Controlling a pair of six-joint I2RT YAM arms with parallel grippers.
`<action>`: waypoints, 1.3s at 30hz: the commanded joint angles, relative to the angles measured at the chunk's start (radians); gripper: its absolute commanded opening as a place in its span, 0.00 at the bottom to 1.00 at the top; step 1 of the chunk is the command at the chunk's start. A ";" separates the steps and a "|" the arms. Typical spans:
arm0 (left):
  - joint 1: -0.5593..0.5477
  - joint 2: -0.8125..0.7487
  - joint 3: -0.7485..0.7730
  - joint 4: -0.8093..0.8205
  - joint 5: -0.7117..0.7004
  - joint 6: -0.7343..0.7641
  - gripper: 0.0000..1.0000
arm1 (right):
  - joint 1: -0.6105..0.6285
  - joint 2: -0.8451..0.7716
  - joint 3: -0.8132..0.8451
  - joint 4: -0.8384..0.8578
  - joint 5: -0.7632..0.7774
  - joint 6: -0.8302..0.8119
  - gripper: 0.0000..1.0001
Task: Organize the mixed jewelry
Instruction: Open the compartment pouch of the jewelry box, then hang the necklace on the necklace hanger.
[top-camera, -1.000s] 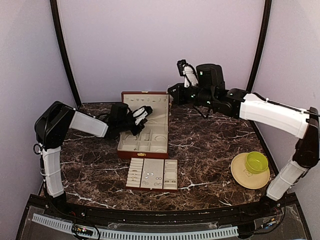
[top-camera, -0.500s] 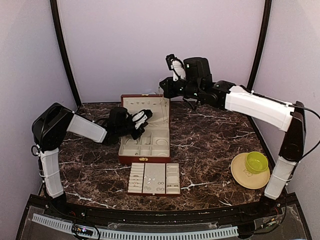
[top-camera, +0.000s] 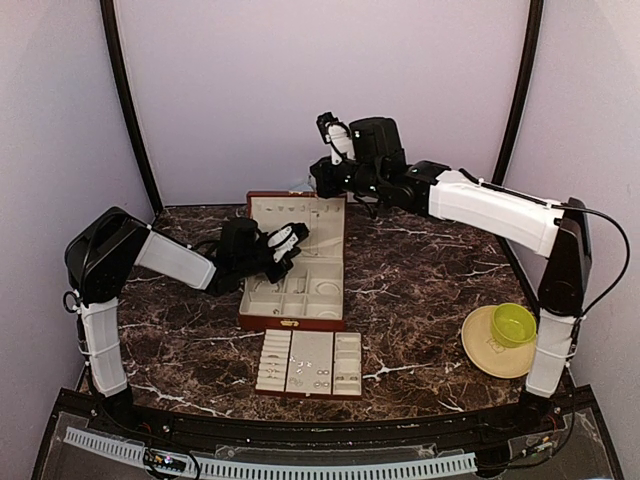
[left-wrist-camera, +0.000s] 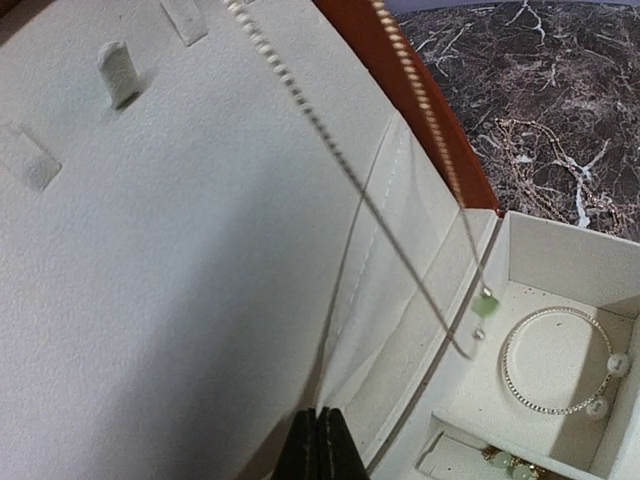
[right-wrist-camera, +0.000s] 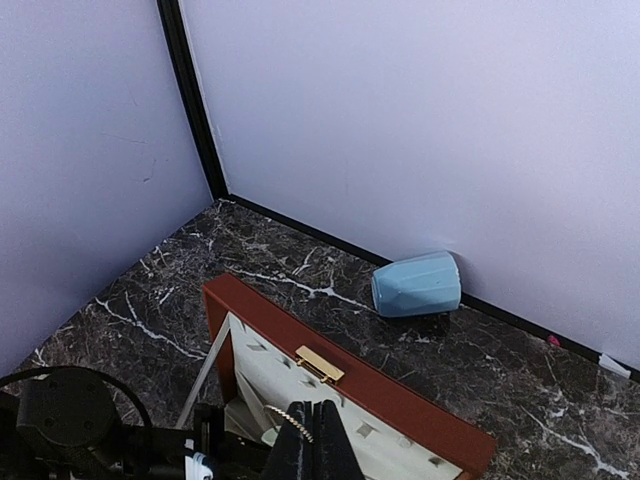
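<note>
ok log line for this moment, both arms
left gripper: shut on edge of lid's fabric pocket | right gripper: shut on chain, above lid | chain: hangs across open jewelry box | tray: in front

No readable text, label, brand, number or sign anywhere in the three views.
</note>
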 joint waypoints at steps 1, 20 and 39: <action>-0.026 -0.047 -0.028 -0.010 0.061 -0.023 0.00 | -0.008 0.033 0.059 0.025 0.030 -0.034 0.00; -0.028 -0.036 -0.022 -0.007 0.064 -0.012 0.00 | -0.011 0.108 0.150 0.058 0.013 -0.069 0.00; -0.029 -0.032 -0.022 -0.006 0.058 -0.008 0.00 | -0.013 0.167 0.197 0.048 0.000 -0.086 0.00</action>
